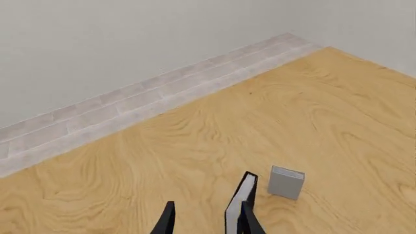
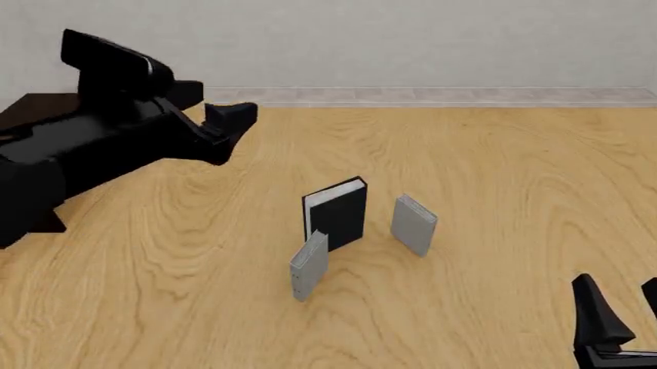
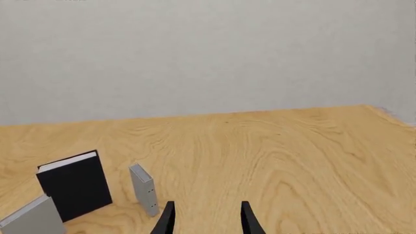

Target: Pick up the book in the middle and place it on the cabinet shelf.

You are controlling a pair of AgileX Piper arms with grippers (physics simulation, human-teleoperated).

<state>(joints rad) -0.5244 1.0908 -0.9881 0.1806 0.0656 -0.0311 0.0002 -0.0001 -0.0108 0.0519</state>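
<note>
Three books stand mid-surface, the book upright between two grey books, its long axis vertical, spine toward the far side. The left hand hovers up and to its left, well apart; the right hand sits low and to the right. Both are open and empty. The cabinet shelf lies behind the left arm.

Setting: simulated tabletop workspace
Evidence: bare wood-grain table, plain grey wall, flat rendered surfaces
</note>
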